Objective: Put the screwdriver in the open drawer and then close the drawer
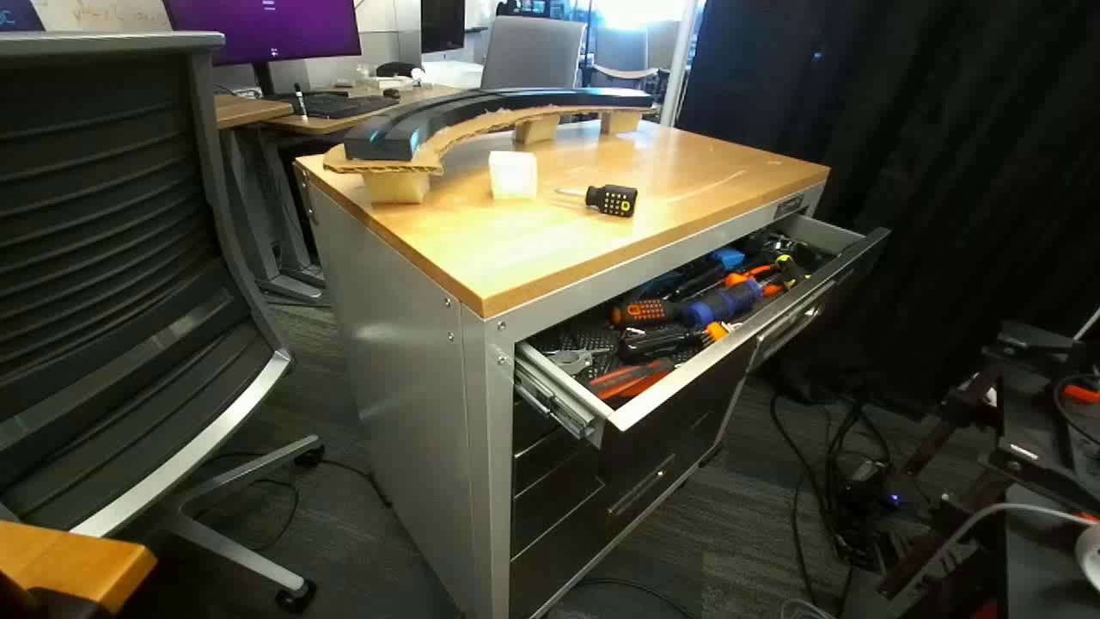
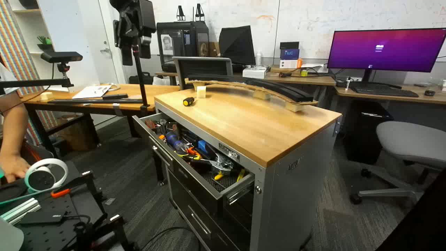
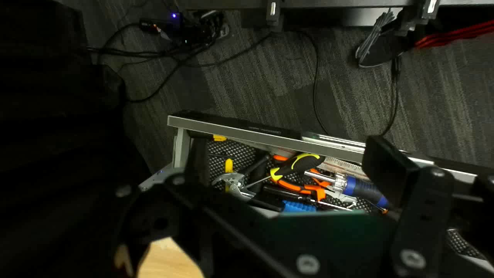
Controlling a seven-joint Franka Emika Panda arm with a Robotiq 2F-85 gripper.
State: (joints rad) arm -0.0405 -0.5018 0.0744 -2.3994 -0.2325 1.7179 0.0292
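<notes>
The screwdriver is stubby and black with yellow marks and a short metal shaft. It lies on the wooden tabletop in both exterior views [image 1: 614,199] [image 2: 188,101], and it is out of the wrist view. The shallow top drawer [image 1: 687,376] of the grey cabinet is pulled open and holds many tools. It also shows in an exterior view [image 2: 181,174] and in the wrist view [image 3: 247,134]. My gripper [image 3: 293,164] is open and empty, with its fingers apart above the drawer. It seems to hang high in an exterior view [image 2: 136,59], away from the screwdriver.
A pale foam block [image 1: 513,175] stands beside the screwdriver. A curved black piece on cardboard [image 1: 507,116] rests on blocks along the tabletop's [image 1: 687,172] back. A chair [image 1: 112,258] stands at the cabinet's side. A person's arm [image 2: 12,139] is at the left edge.
</notes>
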